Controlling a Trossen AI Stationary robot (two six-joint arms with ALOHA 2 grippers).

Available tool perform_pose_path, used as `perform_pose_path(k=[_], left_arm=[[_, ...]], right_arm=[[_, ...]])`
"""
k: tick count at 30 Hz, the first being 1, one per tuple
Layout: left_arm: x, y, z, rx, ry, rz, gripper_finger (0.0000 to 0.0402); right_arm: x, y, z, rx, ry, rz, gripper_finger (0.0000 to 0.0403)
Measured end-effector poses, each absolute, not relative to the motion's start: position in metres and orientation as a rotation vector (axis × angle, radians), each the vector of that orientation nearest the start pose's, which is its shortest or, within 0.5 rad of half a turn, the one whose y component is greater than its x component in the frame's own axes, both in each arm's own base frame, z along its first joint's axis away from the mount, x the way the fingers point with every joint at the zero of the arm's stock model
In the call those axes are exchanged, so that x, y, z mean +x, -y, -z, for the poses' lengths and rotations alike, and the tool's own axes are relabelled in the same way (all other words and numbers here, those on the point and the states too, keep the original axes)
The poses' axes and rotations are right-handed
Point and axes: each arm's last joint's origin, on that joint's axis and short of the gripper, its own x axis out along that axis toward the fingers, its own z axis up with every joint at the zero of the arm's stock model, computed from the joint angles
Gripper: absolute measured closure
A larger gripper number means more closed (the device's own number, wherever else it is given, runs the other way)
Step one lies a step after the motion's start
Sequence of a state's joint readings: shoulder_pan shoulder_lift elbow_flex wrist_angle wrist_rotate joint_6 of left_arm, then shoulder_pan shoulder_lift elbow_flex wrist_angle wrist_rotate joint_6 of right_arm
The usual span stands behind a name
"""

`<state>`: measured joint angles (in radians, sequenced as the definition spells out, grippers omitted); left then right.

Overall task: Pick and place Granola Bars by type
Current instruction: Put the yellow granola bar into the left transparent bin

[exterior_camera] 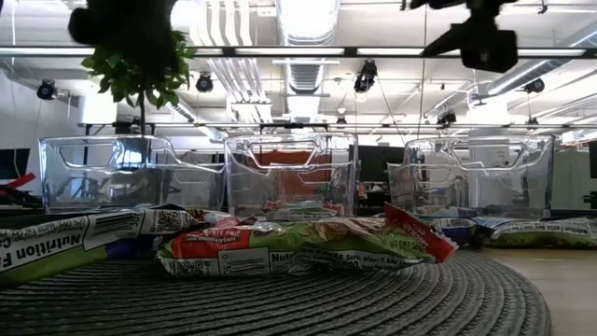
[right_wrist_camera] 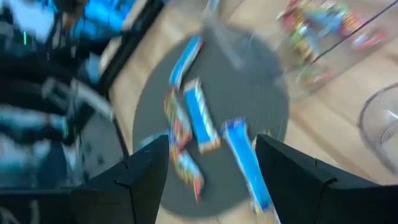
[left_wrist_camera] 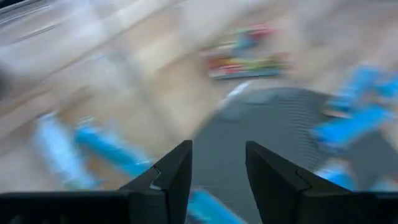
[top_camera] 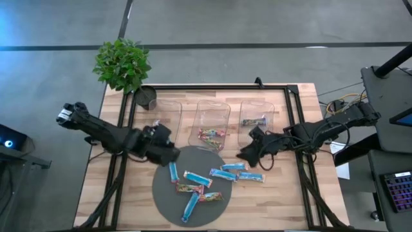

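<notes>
We've got both tools empty w/ fingers apart, left tool [top_camera: 168, 153] nearest the blue bar [top_camera: 173, 172] on the mat [top_camera: 161, 193], bar's long axis running toward the tabletop's front edge.

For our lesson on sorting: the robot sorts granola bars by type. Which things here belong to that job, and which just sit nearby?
Belonging:
granola bars on the grey mat
three clear bins
left gripper, open
right gripper, open

Just nearby:
potted plant
</notes>
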<state>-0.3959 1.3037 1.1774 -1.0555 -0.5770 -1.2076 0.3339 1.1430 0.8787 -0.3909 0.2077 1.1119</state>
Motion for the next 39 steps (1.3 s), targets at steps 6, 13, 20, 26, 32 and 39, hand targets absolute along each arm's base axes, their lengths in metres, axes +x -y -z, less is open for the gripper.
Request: perform_pose_path(k=[6, 13, 20, 26, 32, 39], left_arm=[[0.229, 0.106, -0.319, -0.586, -0.658, -0.525, 0.0268], [0.224, 0.121, -0.319, -0.581, -0.657, -0.457, 0.0268], [0.222, 0.124, -0.311, -0.571, -0.674, -0.46, 0.0268], [0.22, 0.124, -0.303, -0.632, -0.693, -0.486, 0.0268], [0.22, 0.125, -0.303, -0.663, -0.71, -0.473, 0.0268], [0.22, 0.125, -0.303, -0.666, -0.707, -0.471, 0.0268]], right_arm=[[0.211, -0.099, -0.272, 0.779, -0.715, 0.201, 0.0172], [0.196, -0.141, -0.238, 0.489, -0.888, 0.159, 0.0172], [0.2, -0.172, -0.19, 0.334, -1.082, 0.149, 0.0172], [0.195, -0.172, -0.163, 0.323, -1.235, 0.317, 0.0172], [0.186, -0.168, -0.163, 0.167, -1.268, 0.321, 0.0172], [0.199, -0.175, -0.154, 0.034, -1.234, 0.137, 0.0172]])
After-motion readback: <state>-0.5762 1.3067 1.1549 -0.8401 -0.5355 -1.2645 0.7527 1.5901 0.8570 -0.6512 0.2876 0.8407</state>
